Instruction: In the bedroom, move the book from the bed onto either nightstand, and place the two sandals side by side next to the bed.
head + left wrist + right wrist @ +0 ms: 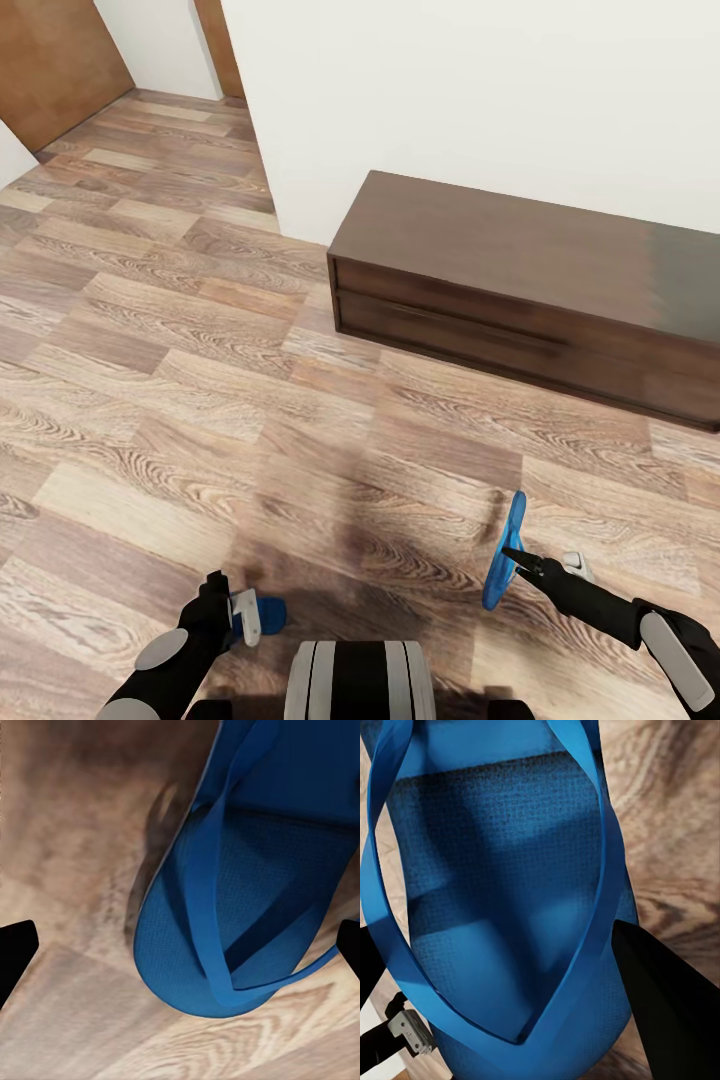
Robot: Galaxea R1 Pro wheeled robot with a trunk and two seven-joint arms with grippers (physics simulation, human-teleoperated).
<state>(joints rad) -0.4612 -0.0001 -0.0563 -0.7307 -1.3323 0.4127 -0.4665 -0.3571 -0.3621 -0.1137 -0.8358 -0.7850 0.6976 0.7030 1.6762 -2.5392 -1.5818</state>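
Low in the frame, a sandal (503, 555) is gripped by each hand (512, 556); the left sandal (262, 611), barely pinched, may be dropped.

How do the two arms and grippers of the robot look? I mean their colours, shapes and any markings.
Both arms are black with rounded light grey covers on the forearms. The left gripper is black with a small white part at its side. The right gripper is black, slim and tapers to pointed fingers, with a small white-grey piece beside it. In the wrist views the fingers look plain matte black. I see no cables or lettering.
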